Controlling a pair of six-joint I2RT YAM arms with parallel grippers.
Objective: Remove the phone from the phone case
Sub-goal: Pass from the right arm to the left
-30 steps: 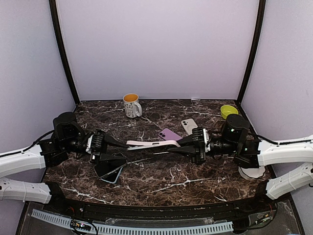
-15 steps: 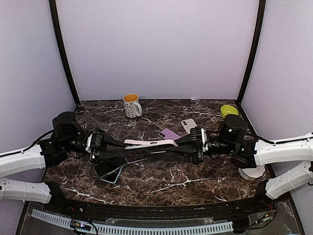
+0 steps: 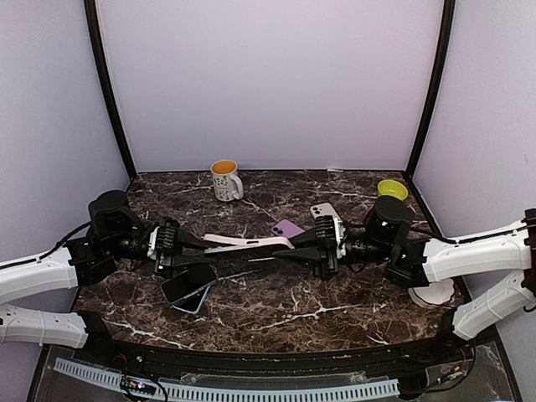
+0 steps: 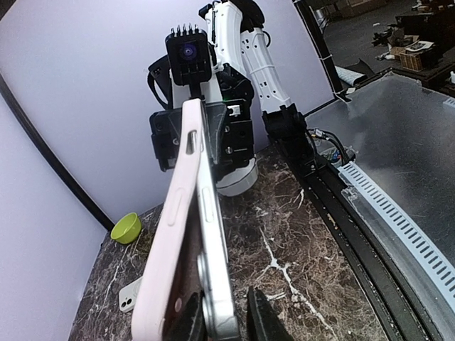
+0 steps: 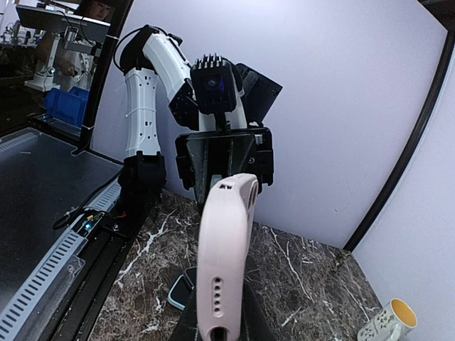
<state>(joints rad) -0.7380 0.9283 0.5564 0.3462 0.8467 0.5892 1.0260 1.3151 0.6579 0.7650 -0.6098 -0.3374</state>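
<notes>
Pink phone case (image 3: pixel 251 242) spans your tools above the worktop (image 3: pixel 285 310) — right tool (image 3: pixel 295 245) clamped on it, left tool (image 3: pixel 199 244) grip unclear — pulling before the left bites could drop it.

One pink phone case (image 3: pixel 251 242) with one phone (image 4: pixel 215 241) in it, four loose phones on the bench (image 3: pixel 276 311), a purple phone (image 3: pixel 291 227), a white phone (image 3: pixel 321 211), two dark phones (image 3: pixel 188 287), one mug (image 3: pixel 224 179), one green bowl (image 3: pixel 391 188), one white disc (image 3: pixel 431 295)
</notes>
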